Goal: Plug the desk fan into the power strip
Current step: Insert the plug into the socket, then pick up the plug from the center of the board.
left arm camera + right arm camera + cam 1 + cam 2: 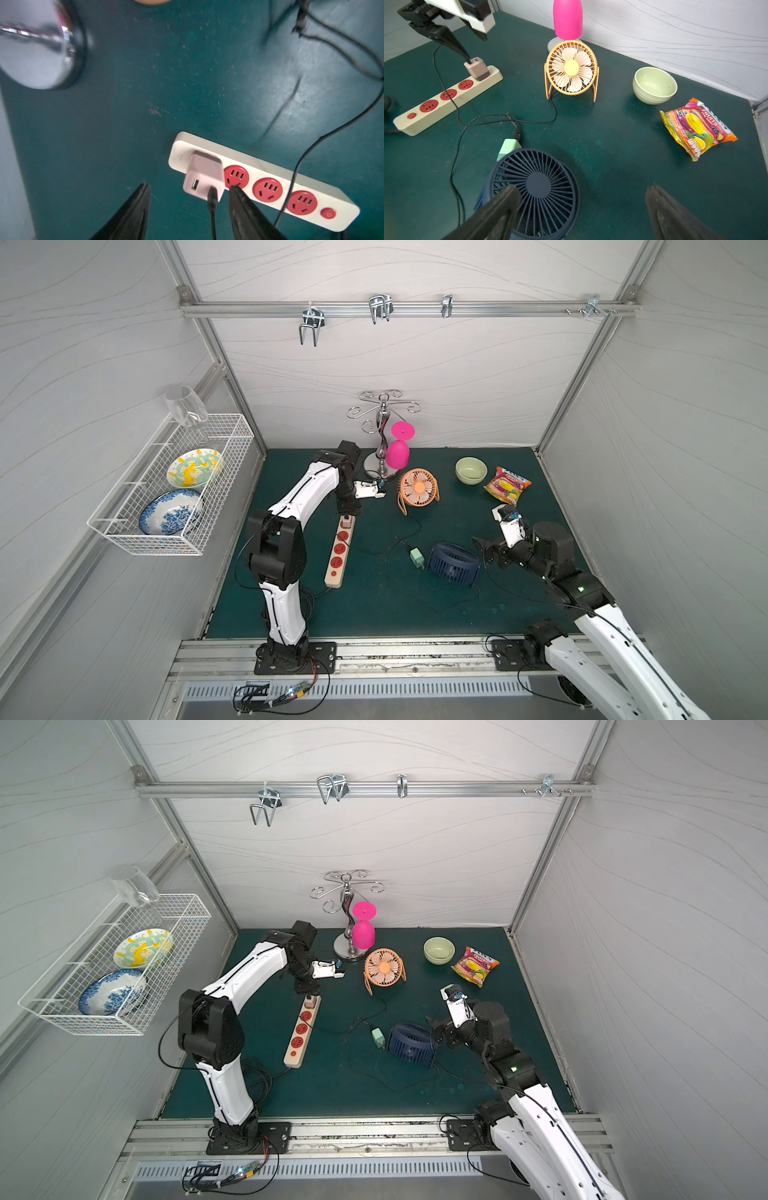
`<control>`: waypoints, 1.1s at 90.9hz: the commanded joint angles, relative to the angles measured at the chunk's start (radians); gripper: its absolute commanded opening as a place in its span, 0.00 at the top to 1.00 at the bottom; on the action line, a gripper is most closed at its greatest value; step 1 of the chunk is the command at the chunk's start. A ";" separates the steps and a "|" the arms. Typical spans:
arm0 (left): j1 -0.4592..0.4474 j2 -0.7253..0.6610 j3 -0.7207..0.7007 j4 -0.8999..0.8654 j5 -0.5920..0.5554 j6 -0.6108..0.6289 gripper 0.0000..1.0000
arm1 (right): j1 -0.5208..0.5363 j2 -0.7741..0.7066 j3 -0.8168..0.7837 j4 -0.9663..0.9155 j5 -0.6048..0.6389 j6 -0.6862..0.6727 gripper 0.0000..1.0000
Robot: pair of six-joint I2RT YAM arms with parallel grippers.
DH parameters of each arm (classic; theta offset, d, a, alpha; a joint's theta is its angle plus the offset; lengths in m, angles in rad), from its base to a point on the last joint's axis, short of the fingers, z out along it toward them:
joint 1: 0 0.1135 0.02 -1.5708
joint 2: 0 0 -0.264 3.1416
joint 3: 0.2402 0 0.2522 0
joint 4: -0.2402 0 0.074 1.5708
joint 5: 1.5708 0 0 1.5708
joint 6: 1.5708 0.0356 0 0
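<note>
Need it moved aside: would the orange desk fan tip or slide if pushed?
Likely light: the orange fan is mostly open grille. It stands upright on a thin frame, so a high push may tip it. Its cord could drag.

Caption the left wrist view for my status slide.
Left gripper open astride the pink USB adapter seated in the end socket of the power strip; three red sockets free beside it.
</note>
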 commanded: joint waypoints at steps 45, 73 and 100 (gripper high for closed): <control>0.054 -0.475 -0.277 0.270 0.136 -0.584 0.19 | 0.400 0.454 0.425 -0.241 0.209 0.289 0.01; 0.136 -0.609 -0.483 0.293 0.225 -0.721 0.01 | 0.514 0.694 0.548 -0.318 0.230 0.406 0.01; 0.223 -0.660 -0.563 0.347 0.299 -0.841 0.00 | 0.536 0.879 0.612 -0.357 0.191 0.499 0.04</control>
